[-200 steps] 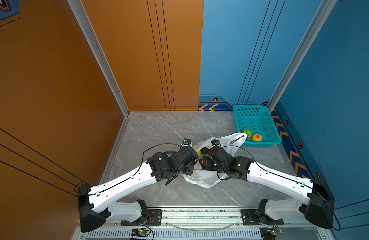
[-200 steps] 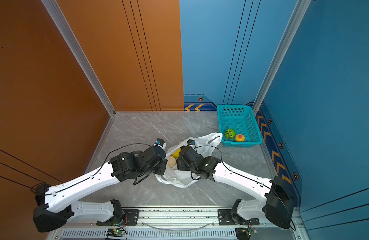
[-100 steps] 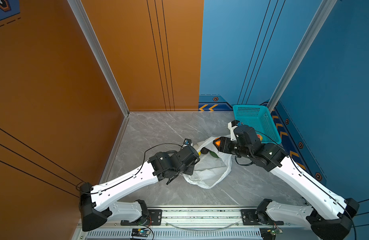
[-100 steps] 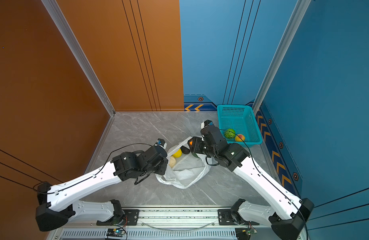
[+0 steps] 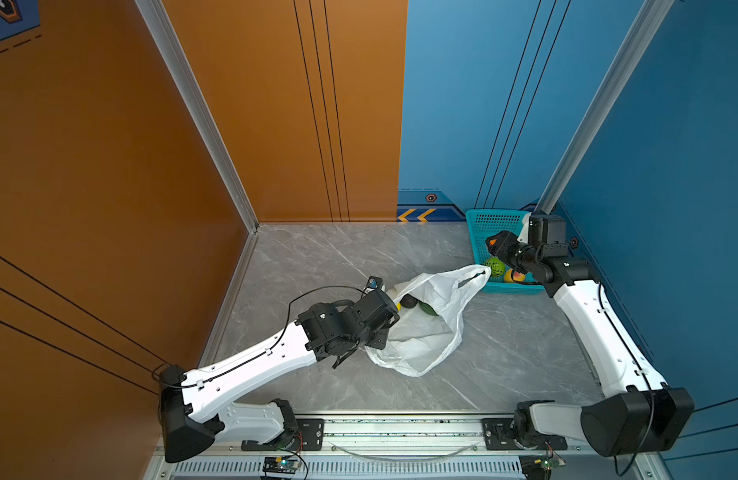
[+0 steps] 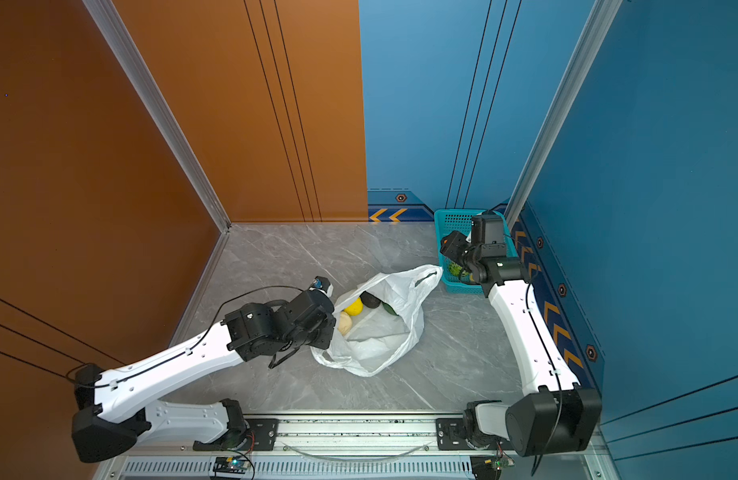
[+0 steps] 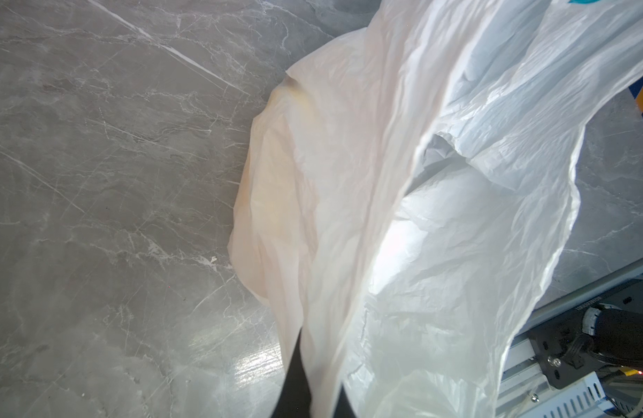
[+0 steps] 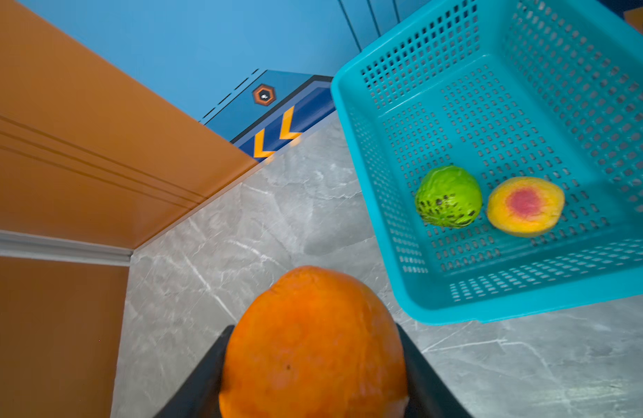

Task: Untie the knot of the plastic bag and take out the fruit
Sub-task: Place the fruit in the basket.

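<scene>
Clamping orange (image 8: 312, 347) in right gripper (image 8: 312, 334), jaws part-spread, hovering at basket (image 8: 493, 305) rim, drop spot just ahead, right arm nearer. Pinching bag (image 5: 433, 328) edge in left gripper (image 7: 312, 383), shut tight; more fruit (image 6: 354, 306) inside.

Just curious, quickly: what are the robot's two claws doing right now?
Left gripper: closed, pinching the plastic bag.
Right gripper: closed around the orange.
</scene>
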`<state>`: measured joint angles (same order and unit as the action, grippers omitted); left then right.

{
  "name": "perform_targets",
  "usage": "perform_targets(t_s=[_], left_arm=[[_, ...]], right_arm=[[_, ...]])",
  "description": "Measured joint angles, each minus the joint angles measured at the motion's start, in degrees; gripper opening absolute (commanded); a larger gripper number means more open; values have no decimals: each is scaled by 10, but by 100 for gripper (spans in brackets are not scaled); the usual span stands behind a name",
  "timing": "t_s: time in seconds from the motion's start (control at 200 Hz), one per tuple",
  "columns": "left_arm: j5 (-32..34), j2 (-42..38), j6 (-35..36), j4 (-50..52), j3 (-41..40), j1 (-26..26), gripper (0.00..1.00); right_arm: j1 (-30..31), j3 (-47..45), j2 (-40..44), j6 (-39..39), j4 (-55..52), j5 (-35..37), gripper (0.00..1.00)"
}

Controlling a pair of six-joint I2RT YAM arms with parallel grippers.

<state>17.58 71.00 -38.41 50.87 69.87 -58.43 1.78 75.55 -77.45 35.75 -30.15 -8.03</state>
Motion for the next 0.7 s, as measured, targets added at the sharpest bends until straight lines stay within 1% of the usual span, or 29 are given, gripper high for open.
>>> perform_targets(t_s=[0.115,0.24,0.386,0.536,0.616,0.701], left_arm=[[0,0,0,0,0,0,0],[0,0,0,0,0,0,0],[0,0,0,0,0,0,0],[3,-1,0,0,0,0,0],[4,-3,0,0,0,0,0],[4,-6,0,0,0,0,0]], right_arm=[[-40,-3,-69,-1,42,-4,43],[-59,10,-156,-12,63,2,43],[-72,54,-258,-30,71,18,44],[-88,102,-328,-45,73,25,45],[-94,117,-350,-50,72,31,49],[-98,130,-366,-52,69,36,58]])
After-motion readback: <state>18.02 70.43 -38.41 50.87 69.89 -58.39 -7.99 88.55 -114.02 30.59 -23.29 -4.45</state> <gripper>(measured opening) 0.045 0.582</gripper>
